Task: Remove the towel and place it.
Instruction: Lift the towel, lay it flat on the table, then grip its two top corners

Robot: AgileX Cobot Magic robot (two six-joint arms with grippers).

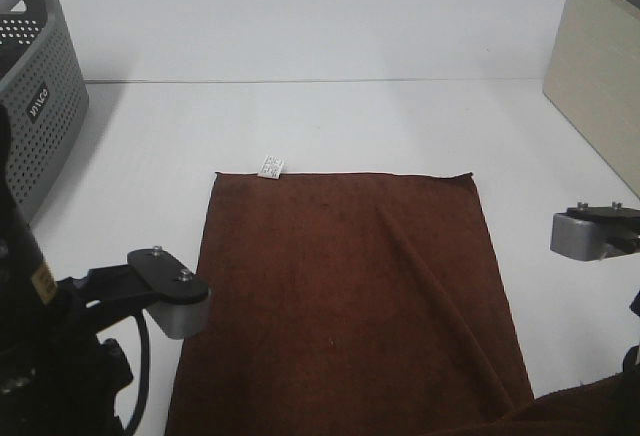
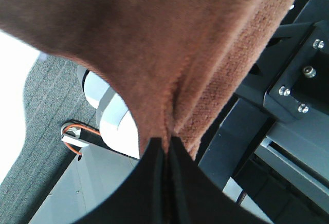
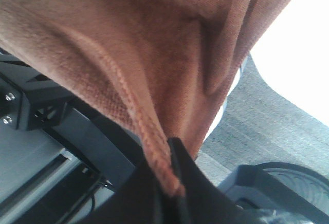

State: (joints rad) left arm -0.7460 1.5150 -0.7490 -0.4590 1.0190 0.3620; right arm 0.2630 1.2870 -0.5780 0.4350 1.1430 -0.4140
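The dark brown towel (image 1: 350,296) lies spread flat on the white table (image 1: 330,126), its small white tag (image 1: 271,166) at the far left corner. Its near edge lifts off the table at the bottom of the exterior view. In the left wrist view my left gripper (image 2: 167,144) is shut on the towel's (image 2: 169,44) hemmed edge, cloth pinched between the black fingertips. In the right wrist view my right gripper (image 3: 172,162) is shut on the towel's (image 3: 154,44) stitched hem. In the exterior view both sets of fingertips are hidden below the frame.
A grey perforated basket (image 1: 40,106) stands at the far left. A pale wooden box (image 1: 600,66) sits at the far right. My left arm (image 1: 60,336) fills the lower left corner and part of my right arm (image 1: 595,231) shows at the right edge.
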